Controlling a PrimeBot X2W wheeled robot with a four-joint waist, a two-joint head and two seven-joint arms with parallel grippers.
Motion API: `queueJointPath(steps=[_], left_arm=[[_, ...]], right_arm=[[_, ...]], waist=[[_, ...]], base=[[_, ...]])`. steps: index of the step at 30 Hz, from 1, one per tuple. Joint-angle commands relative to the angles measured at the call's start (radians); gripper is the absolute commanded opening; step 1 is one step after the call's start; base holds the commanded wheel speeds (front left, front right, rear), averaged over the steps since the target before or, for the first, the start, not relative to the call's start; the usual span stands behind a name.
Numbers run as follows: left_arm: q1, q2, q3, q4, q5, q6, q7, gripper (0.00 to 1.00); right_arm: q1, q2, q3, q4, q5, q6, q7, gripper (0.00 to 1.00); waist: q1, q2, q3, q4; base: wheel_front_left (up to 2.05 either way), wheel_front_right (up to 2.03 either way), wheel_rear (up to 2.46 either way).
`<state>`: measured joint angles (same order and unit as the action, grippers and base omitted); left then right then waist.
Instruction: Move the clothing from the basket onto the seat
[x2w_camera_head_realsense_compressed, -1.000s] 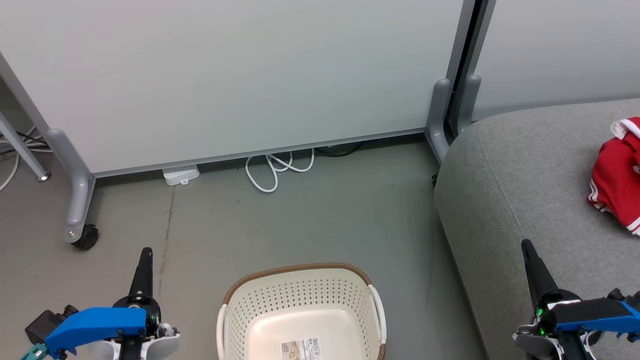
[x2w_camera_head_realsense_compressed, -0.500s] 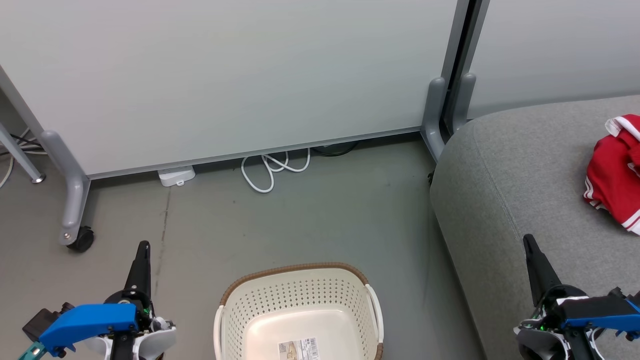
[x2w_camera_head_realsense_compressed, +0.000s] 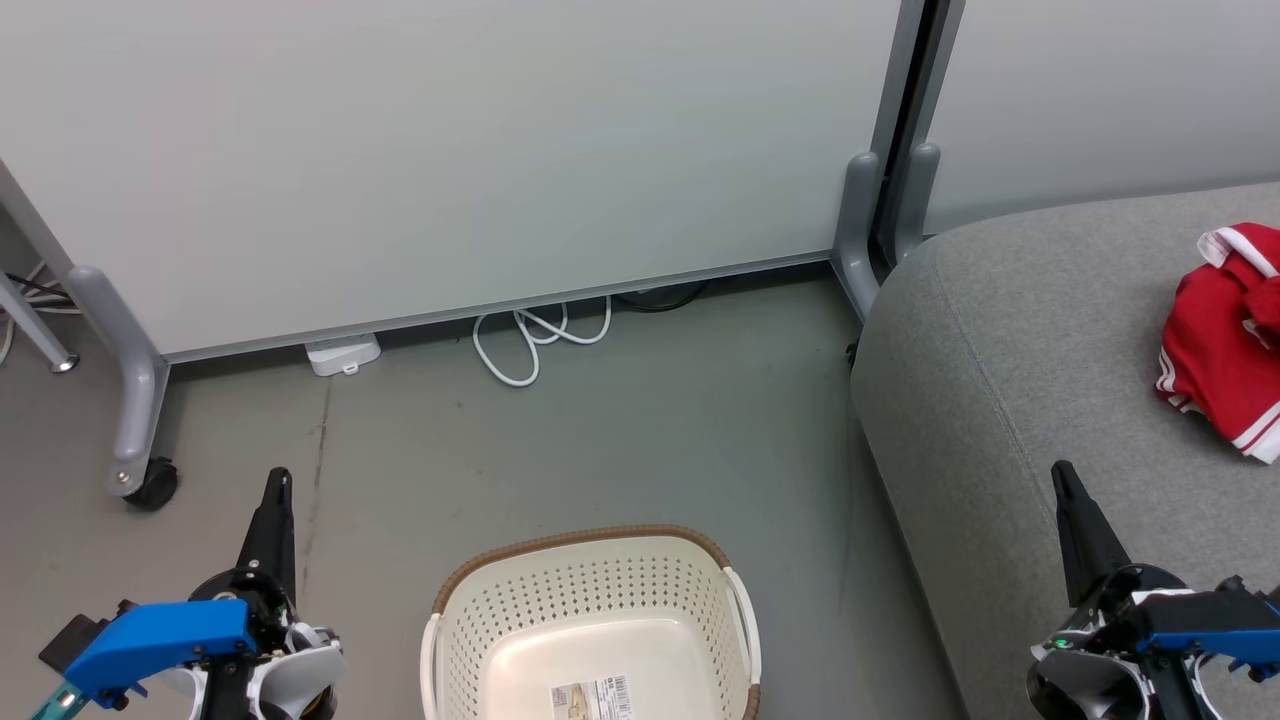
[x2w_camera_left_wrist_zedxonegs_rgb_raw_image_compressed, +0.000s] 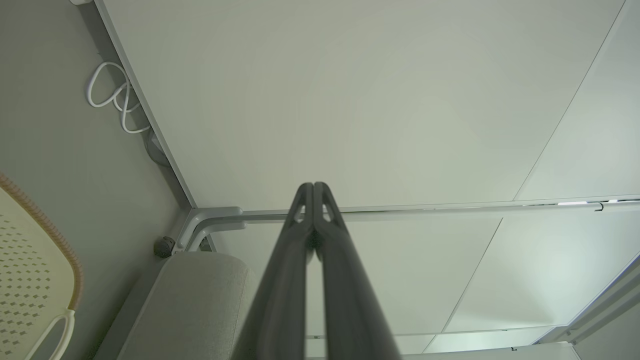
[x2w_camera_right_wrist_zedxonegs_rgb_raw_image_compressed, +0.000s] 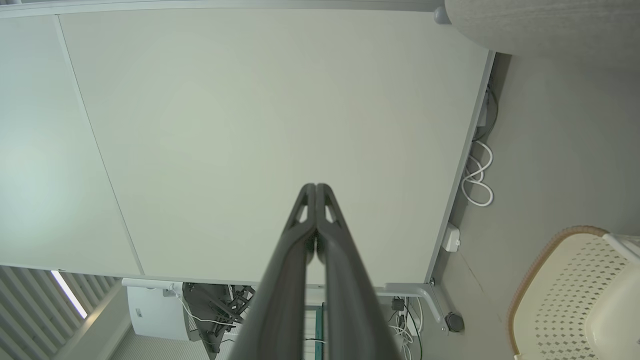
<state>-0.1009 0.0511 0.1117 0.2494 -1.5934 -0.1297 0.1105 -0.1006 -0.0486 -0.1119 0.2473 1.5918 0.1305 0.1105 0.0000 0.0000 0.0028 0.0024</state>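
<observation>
The seat (x2w_camera_head_realsense_compressed: 1000, 400) lies to my right, a broad grey cushion, and the basket (x2w_camera_head_realsense_compressed: 590, 537) stands on the floor between my arms, just beside the seat's edge. The clothing (x2w_camera_head_realsense_compressed: 1215, 350) is a red, white-trimmed heap on the seat, cut off by the head view's right edge. What I see of the basket's inside holds nothing but a barcode label (x2w_camera_head_realsense_compressed: 596, 697), so I judge the moving about done. My left pincer (x2w_camera_head_realsense_compressed: 277, 478) and right pincer (x2w_camera_head_realsense_compressed: 1062, 472) are each pressed together on nothing, pointing forward, the right one over the seat. The next move calls for a look at the basket's near part, which is out of frame.

Ahead stands a pale partition (x2w_camera_head_realsense_compressed: 450, 150) on a castor (x2w_camera_head_realsense_compressed: 152, 483), with a looped white cable (x2w_camera_head_realsense_compressed: 530, 345) at its foot. All are well apart from me; nothing blocks either arm.
</observation>
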Motion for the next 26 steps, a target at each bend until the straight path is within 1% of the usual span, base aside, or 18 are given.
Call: queueJointPath(steps=[1,26], left_arm=[[-0.014,-0.002,0.006,-0.008,-0.022,-0.002,0.007,0.00],[-0.012,-0.002,0.005,-0.008,-0.021,-0.002,0.007,0.00]], right_arm=[[-0.014,-0.003,-0.004,-0.005,0.024,0.000,0.006,0.00],[-0.014,-0.003,-0.003,-0.005,0.022,0.000,0.006,0.00]], waist=[[0.0000,0.0000,0.000,-0.002],[0.0000,0.0000,0.000,-0.002]], base=[[0.00,0.00,0.00],[0.00,0.00,0.00]])
